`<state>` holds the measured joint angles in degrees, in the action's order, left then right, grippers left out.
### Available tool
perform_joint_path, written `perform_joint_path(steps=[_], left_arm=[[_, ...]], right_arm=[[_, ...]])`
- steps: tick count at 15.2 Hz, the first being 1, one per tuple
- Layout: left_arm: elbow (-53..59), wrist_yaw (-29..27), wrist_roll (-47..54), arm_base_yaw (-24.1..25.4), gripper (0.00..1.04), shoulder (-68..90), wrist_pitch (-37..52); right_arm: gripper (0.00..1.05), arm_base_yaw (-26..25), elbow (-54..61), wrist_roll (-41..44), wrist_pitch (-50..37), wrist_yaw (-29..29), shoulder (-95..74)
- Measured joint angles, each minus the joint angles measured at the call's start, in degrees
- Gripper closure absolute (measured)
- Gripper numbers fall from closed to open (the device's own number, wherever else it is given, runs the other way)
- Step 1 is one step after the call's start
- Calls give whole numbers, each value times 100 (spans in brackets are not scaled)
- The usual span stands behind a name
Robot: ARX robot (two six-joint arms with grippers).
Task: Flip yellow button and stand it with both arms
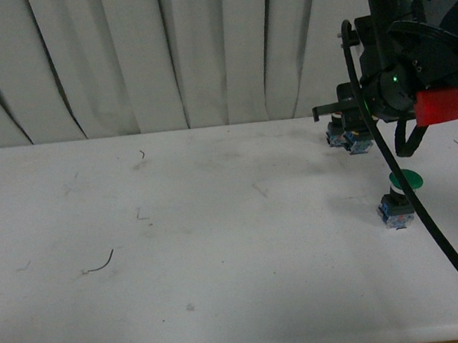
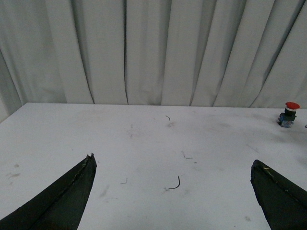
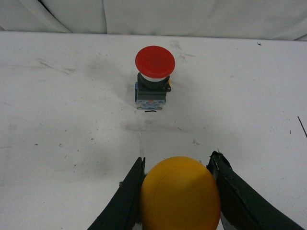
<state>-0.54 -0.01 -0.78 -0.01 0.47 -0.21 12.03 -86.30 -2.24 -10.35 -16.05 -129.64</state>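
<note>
My right gripper (image 3: 178, 159) is clamped on the yellow button (image 3: 180, 194). One black finger presses each side of its orange-yellow cap, and in the right wrist view the cap fills the gap between them. The button is just on my side of the red-capped button (image 3: 154, 72), close to it but not touching. The red one stands upright on its blue base on the table (image 1: 222, 262).

The yellow cap faces up toward my wrist camera, so I judge the button to be cap-up, with the flip as good as made. Its base is hidden under the cap and my fingers. I cannot tell whether it rests on the table or hangs just above it.

My left gripper (image 2: 172, 159) is spread wide and holds nothing. It is well away from the red-capped button, which shows small and far off in the left wrist view. The green-capped button (image 1: 401, 194) stands apart, nearer my body than the red one.

What is left, as I judge it, is to seat the base flat, let go, and see the button stand alone.
</note>
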Motion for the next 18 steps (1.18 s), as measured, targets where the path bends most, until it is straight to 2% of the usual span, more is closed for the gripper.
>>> perform_joint_path(steps=[5, 18], left_arm=[[0, -2, -2, 0, 7, 0, 0], [0, 0, 0, 0, 7, 0, -2]], right_arm=[[69, -98, -584, 63, 280, -107, -511], [69, -68, -1202, 212, 748, -387, -1091]])
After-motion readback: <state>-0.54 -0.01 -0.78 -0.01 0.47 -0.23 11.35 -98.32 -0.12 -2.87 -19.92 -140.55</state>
